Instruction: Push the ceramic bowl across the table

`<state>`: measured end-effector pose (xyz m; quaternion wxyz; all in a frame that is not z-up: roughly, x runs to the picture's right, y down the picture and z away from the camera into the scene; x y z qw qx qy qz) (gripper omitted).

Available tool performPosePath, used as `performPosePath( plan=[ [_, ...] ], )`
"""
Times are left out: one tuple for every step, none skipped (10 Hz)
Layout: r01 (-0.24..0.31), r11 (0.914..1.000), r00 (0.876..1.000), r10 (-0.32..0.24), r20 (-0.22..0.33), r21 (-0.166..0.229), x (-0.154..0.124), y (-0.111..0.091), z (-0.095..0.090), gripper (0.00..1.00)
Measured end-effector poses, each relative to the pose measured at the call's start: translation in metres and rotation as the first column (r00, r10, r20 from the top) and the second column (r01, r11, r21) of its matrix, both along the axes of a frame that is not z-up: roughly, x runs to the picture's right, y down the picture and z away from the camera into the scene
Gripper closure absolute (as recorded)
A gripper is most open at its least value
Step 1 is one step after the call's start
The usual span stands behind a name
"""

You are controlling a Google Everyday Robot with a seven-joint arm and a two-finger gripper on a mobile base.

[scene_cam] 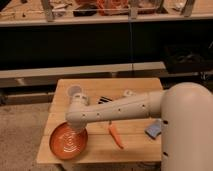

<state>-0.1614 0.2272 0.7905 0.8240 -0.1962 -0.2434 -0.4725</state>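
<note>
The ceramic bowl (68, 142), orange-red with pale swirl rings inside, sits at the front left corner of the light wooden table (135, 150), and its rim reaches the table's left front edge. My white arm reaches from the right across the table top. My gripper (76, 128) points down at the bowl's far right rim and seems to touch it. The wrist hides the gripper's tip.
A translucent white cup (75, 91) stands at the back left of the table. An orange carrot-like piece (116, 135) lies to the right of the bowl. A blue block (154, 128) lies by the right edge. A dark item (104, 100) and a small white item (128, 93) lie at the back. A dark shelf unit stands behind.
</note>
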Motion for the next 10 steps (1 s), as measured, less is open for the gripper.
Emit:
performPosePath(
  plan=[
    [0.004,1.0000,1.000,-0.004,0.005,0.000,-0.0004,0.0002,0.0000,1.00],
    [0.010,1.0000,1.000,-0.010,0.011,0.001,-0.0011,0.0004,0.0002,1.00],
    [0.014,0.9999,1.000,-0.014,0.016,0.001,-0.0012,0.0008,0.0005,1.00],
    [0.017,0.9998,1.000,-0.017,0.020,0.001,-0.0011,0.0007,0.0007,1.00],
    [0.022,0.9998,0.999,-0.022,0.024,0.002,-0.0011,0.0009,0.0010,1.00],
    [0.026,0.9997,0.999,-0.026,0.029,0.002,-0.0015,0.0009,0.0011,1.00],
    [0.031,0.9995,0.999,-0.031,0.035,0.002,-0.0019,0.0012,0.0012,1.00],
    [0.035,0.9994,0.999,-0.035,0.040,0.002,-0.0018,0.0011,0.0014,1.00],
    [0.038,0.9993,0.998,-0.038,0.044,0.002,-0.0016,0.0019,0.0017,1.00],
    [0.040,0.9992,0.998,-0.040,0.046,0.003,-0.0009,0.0017,0.0019,1.00]
  ],
)
